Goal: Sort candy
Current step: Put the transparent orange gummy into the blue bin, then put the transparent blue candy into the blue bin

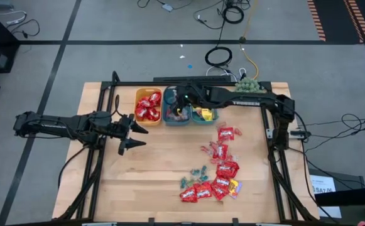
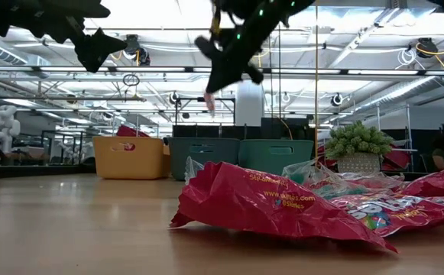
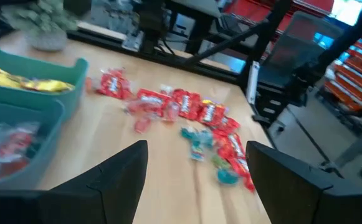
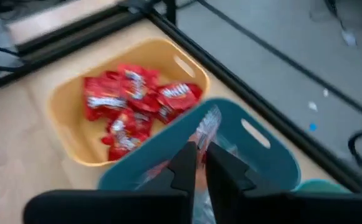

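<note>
Loose candy lies on the wooden table at the right: red packets, a yellow packet and small blue pieces. An orange bin holds red packets; beside it stand a teal bin and a second teal bin holding yellow packets. My right gripper hangs over the first teal bin, shut on a small clear-and-pink wrapped candy. My left gripper stands open at the table's left, above the wood, with nothing between its fingers. My right gripper pinches the small wrapped candy between its two fingers, with the wrapper's twisted end sticking out past the tips. The fingers slant down from the table's right. The piece hangs below the fingers, lifted clear above the teal bin.
A green spiky plant in a pot sits at the far right corner behind the bins. Black frame rails run along the table's left and right sides. Bare wood lies between the left gripper and the candy pile.
</note>
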`<state>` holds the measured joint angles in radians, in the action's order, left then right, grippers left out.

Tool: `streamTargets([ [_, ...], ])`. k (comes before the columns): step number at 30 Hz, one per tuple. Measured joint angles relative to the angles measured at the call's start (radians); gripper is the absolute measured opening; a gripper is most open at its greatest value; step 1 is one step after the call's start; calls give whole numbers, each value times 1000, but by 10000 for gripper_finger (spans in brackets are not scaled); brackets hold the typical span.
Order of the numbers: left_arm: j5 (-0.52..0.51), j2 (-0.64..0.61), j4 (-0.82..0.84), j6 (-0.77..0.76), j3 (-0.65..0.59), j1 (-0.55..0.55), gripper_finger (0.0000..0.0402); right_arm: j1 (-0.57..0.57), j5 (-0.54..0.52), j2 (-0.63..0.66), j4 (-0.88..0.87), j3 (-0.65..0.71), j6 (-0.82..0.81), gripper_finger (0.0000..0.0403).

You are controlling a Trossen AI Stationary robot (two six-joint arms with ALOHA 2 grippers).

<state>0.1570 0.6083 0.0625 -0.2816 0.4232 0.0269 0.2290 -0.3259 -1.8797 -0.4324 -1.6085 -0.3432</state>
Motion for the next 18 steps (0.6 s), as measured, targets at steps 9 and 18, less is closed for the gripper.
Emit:
streamTargets([
  [9, -44, 0, -4, 0, 0, 0, 281, 20, 93, -28, 0, 0, -63, 119],
  [18, -61, 0, -9, 9, 0, 0, 281, 13, 105, -13, -13, 0, -64, 190],
])
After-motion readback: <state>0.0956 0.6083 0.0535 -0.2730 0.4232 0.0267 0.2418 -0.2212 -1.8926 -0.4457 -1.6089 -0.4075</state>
